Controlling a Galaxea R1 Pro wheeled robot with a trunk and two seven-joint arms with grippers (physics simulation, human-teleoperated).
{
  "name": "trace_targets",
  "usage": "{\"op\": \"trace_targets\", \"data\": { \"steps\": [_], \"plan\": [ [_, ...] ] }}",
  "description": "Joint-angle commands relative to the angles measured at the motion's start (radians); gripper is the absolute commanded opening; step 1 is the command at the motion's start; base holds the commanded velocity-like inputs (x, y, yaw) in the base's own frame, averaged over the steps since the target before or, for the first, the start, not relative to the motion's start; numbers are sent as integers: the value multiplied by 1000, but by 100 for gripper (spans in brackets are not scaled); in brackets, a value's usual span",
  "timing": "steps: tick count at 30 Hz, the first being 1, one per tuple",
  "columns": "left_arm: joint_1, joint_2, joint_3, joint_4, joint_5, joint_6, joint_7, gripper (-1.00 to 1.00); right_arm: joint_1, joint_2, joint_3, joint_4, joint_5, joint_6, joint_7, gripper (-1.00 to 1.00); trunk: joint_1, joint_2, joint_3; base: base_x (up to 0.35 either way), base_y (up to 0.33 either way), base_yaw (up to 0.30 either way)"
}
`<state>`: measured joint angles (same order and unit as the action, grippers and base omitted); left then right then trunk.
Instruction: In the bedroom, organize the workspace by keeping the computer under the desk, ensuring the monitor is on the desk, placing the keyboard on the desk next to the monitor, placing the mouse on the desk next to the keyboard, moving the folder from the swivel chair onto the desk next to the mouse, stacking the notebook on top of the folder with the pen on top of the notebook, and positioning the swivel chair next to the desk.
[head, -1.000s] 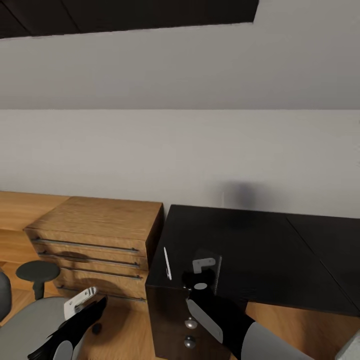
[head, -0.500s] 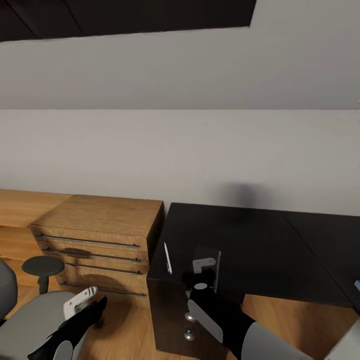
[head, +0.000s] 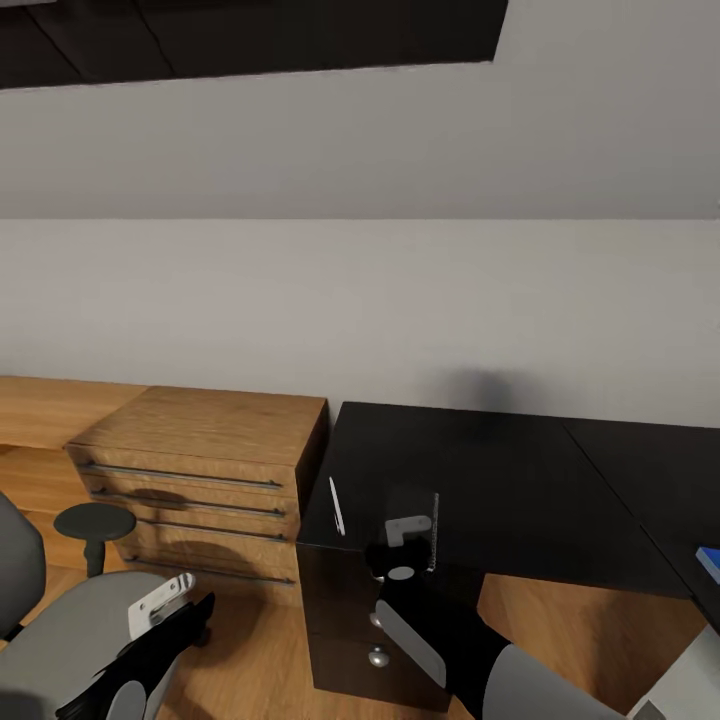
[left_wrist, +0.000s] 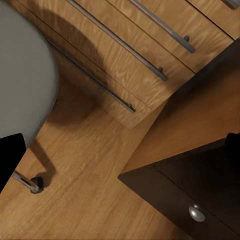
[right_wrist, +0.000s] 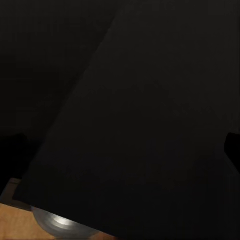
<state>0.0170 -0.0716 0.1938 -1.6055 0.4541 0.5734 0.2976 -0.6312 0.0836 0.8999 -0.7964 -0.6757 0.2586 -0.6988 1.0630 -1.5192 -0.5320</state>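
Notebook (head: 428, 530) flat on desk under open right pincer (head: 405, 550) — pen (head: 336, 506) beside; left pincer (head: 160, 605) state unclear.

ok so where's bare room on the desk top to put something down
The broad stretch of desk between the wall and the right gripper is bare. It is tighter at the near left corner, where the pen lies beside that gripper, and at the right edge by the folder.

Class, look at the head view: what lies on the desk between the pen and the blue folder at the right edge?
In the head view, between the pen and the folder lies the dark notebook, flat under the open right gripper; beyond it, bare desk.
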Motion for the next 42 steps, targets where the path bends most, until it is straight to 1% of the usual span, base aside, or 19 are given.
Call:
{"op": "trace_targets", "data": {
  "steps": [1, 4, 9, 10, 32, 35, 42],
  "plan": [
    [0, 0, 0, -2, 11, 3, 7, 100, -1, -1, 3, 0, 1, 15, -8, 100, 0, 0, -1, -5, 0, 0],
    [1, 0, -1, -1, 11, 3, 8, 100, -1, -1, 4, -2, 29, 13, -9, 100, 0, 0, -1, -3, 0, 0],
    [0, 0, -2, -1, 11, 3, 8, 100, -1, -1, 2, -7, 52, 9, -11, 100, 0, 0, -1, -1, 0, 0],
    [0, 0, -2, -1, 11, 3, 8, 100, -1, -1, 2, -8, 53, 8, -11, 100, -4, 7, 2, 0, 0, 0],
    [0, 0, -4, 2, 9, 3, 8, 100, -1, -3, 1, -10, 56, 5, -13, 100, -88, 161, 71, 0, 0, 0],
    [0, 0, -7, 4, 9, 3, 8, 100, -1, -4, -1, -10, 56, 3, -13, 100, -88, 161, 71, 0, 0, 0],
    [0, 0, -39, 6, 8, 2, 7, 100, -1, -8, -5, -25, 56, -26, -14, 100, -88, 161, 71, 0, 0, 0]
  ]
}}
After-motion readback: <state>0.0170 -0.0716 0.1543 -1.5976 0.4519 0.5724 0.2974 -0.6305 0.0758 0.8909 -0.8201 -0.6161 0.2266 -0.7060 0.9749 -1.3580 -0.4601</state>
